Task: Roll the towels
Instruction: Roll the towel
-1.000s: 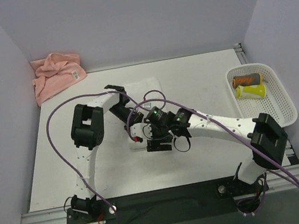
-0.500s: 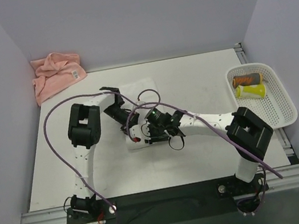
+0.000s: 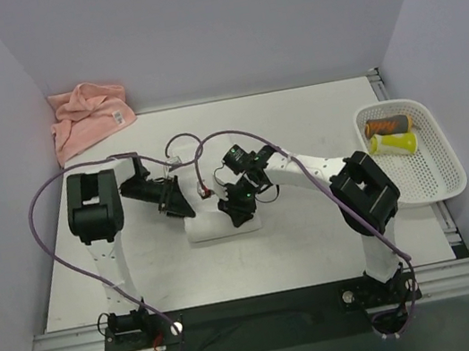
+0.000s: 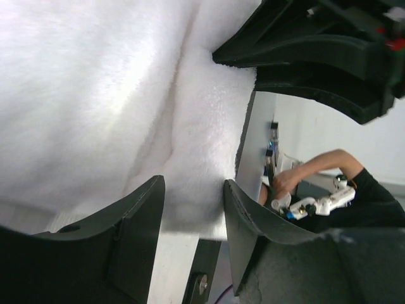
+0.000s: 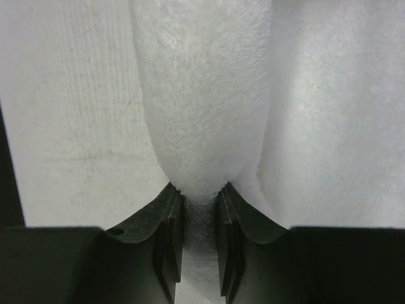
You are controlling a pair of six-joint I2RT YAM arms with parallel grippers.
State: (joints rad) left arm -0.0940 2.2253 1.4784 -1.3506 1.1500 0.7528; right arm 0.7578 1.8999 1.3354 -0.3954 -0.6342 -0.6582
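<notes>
The white towel lies stretched from front to back at the table's middle, with a thick fold along its front edge. My right gripper is at its right end and shut on it; the right wrist view shows a rounded fold of the white towel pinched between the jaws of the right gripper. My left gripper is at the towel's left end. In the left wrist view its jaws stand apart, with the edge of the white towel lying loosely between the tips of the left gripper. The pink towel sits crumpled in the far left corner.
A white mesh basket stands at the right edge and holds an orange roll and a yellow one. Purple cables loop over both arms. Walls close in the table on the left, back and right.
The left arm has swung out to the left, and its jaws have widened at the towel's left end. The right gripper has shut on the towel's fold.
</notes>
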